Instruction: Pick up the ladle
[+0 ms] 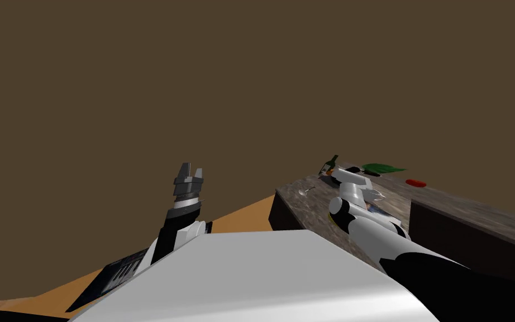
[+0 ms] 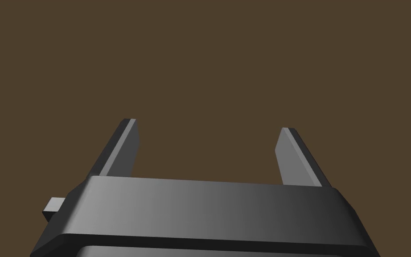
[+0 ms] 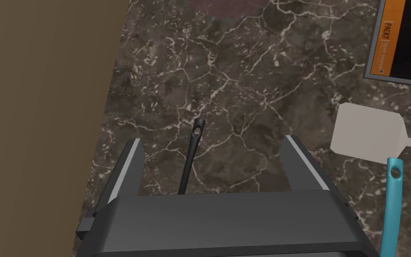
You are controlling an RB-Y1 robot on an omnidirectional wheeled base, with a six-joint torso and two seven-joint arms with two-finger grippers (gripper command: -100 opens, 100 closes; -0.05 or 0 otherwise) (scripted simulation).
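Over on the left, the left gripper (image 2: 207, 126) hangs raised, clear of the counter's left end, fingers spread wide on nothing. Moving right, the right gripper (image 3: 212, 140) hovers over the dark marbled counter (image 3: 244, 67), fingers released, with the thin dark handle of the ladle (image 3: 190, 156) lying between them; its bowl is probably hidden under the gripper's body. Further right lie a white spatula (image 3: 366, 134) and a teal handle (image 3: 392, 201).

Ladle (image 3: 191, 154) partly hidden behind right hand (image 3: 213, 141), book (image 3: 400, 40) cut by edge
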